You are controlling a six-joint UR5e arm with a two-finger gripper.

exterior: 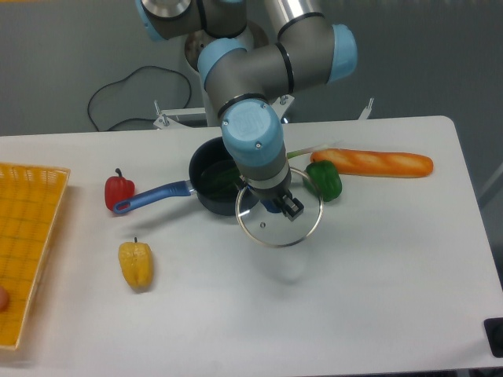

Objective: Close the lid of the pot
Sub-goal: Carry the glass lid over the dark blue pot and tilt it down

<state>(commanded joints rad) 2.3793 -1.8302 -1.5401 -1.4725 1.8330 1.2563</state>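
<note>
The pot [212, 182], a small dark navy saucepan with a long blue handle pointing left, sits open on the white table just behind and left of my wrist. The pot lid [277, 221], a clear glass disc with a metal rim and blue knob, hangs in the air, its left edge overlapping the pot's front right rim. My gripper [280, 206] is shut on the lid's knob from above. Something green lies inside the pot, partly hidden by my arm.
A green pepper [324, 180] and a baguette [376, 162] lie to the right of the lid. A red pepper [119, 191] sits by the handle's end, a yellow pepper [135, 264] in front of it. An orange basket [23, 243] stands at the left edge.
</note>
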